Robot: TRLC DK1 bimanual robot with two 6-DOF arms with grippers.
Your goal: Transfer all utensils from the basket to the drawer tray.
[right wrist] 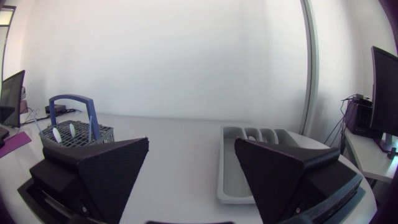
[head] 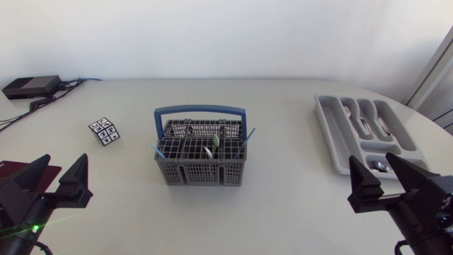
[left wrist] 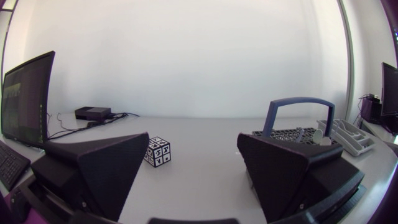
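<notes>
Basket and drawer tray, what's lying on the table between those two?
Nothing: the head view shows only bare table between the basket and the drawer tray, and the right wrist view agrees.

One basket, one tray, one cube and one black box are sitting here, plus two grippers: left gripper, right gripper.

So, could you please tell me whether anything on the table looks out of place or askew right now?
Nothing is spilled or damaged. The basket stands upright with utensils inside. The drawer tray lies at an angle to it, and a patterned cube left of the basket seems unrelated.
</notes>
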